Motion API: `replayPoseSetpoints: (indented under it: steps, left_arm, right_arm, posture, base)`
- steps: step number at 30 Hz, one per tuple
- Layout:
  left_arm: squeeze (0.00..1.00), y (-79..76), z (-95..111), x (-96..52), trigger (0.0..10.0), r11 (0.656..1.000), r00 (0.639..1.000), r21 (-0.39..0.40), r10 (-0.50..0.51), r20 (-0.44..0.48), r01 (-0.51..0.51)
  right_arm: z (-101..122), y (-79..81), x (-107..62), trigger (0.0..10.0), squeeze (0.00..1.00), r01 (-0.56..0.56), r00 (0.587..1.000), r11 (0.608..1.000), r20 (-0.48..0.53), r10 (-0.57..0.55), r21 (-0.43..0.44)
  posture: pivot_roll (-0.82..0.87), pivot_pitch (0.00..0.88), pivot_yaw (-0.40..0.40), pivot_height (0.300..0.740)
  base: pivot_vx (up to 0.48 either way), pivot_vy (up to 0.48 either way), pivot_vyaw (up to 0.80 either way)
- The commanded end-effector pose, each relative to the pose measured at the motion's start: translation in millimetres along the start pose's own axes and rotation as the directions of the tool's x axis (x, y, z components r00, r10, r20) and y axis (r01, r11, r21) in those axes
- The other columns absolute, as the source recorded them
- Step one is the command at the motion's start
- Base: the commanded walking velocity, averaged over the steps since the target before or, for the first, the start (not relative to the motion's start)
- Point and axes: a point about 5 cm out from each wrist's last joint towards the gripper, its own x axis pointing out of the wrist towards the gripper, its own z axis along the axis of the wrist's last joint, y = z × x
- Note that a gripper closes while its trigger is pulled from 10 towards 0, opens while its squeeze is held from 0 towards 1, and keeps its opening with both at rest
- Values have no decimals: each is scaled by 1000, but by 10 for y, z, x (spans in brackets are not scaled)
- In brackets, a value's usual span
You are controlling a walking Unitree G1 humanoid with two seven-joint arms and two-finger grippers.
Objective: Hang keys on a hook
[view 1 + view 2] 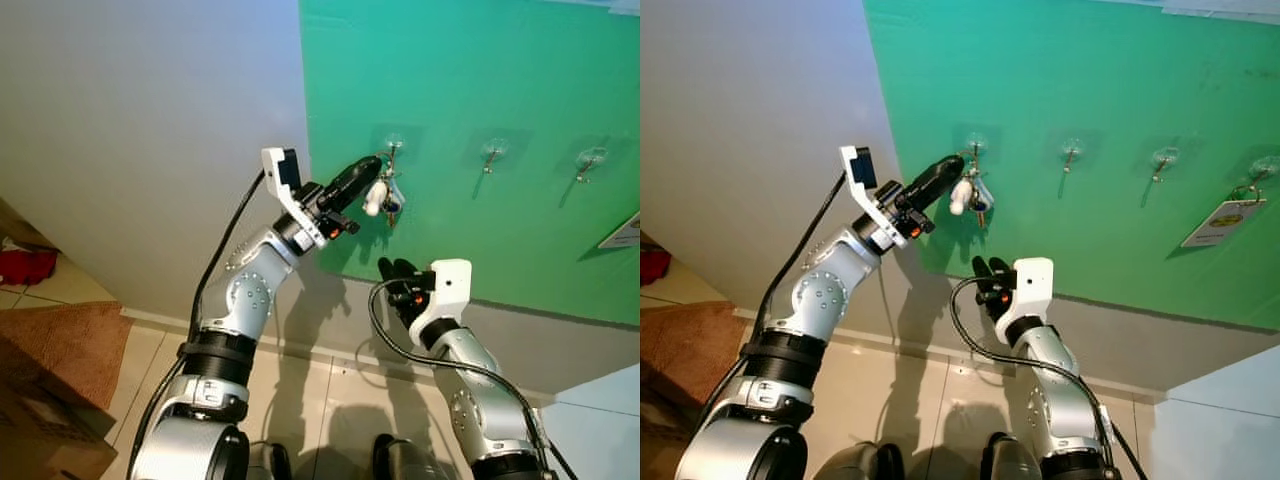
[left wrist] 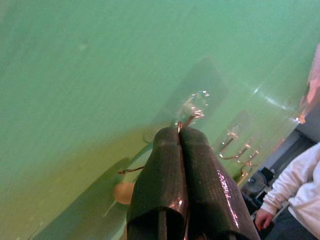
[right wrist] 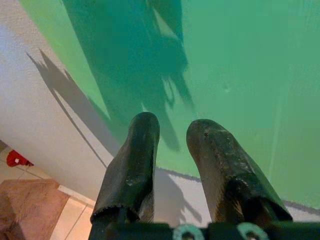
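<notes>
We are holding the keys (image 1: 383,197) up at the leftmost hook (image 1: 393,146) on the green board (image 1: 500,90), with the left gripper (image 1: 372,166) pressed shut on the ring just below the hook. In the left wrist view the two black fingers (image 2: 165,170) are squeezed together with a thin wire loop poking out at their tips, right beside the hook's clear mount (image 2: 195,104). The right gripper (image 1: 396,268) is waiting lower down, near the board's bottom edge, its fingers spread and holding nothing.

The risk we are judging here: we cannot tell whether the ring is truly seated over the hook's tip. If we are letting go while it is only resting against the wire, the bunch is going to drop to the tiled floor (image 1: 320,400). Pushing on at a slant could also lever the stuck-on mount off the board, or twist the ring out of our pinch.

The bunch is hanging with its long axis roughly vertical, ring end up toward the hook, the white fob (image 1: 373,199) and the key blades pointing down
</notes>
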Motion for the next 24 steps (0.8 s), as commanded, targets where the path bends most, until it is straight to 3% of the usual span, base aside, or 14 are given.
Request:
replayPoseSetpoints:
  steps: [1,11,12,13,24]
  left_arm:
    - [0,40,-8,3,10000,999,999,8,34,-11,-34]
    - [0,83,-80,-46,10000,998,997,-4,69,-16,-69]
    - [227,81,-83,-50,10000,998,998,-4,68,-16,-68]
    - [1000,79,-86,-54,10000,998,998,-3,68,-16,-68]
    - [1000,44,-83,-252,10000,1000,999,4,31,-11,-31]
  right_arm:
    - [15,-4,-20,10000,0,9,1000,1000,3,-9,11]
    - [28,1,-14,10000,0,4,1000,1000,2,-4,8]
    - [30,1,-13,10000,0,4,1000,1000,2,-4,8]
    - [30,1,-12,10000,0,4,1000,1000,2,-4,8]
    - [35,-24,10,10000,0,3,1000,1000,-3,-3,2]
  posture:
    - [-22,141,59,740]
    - [-19,142,54,740]
    - [-19,142,55,740]
    - [-19,141,53,740]
    - [-15,132,48,740]
  base:
    - [0,0,0]
    - [0,0,0]
    - [0,0,0]
    - [0,0,0]
    - [0,0,0]
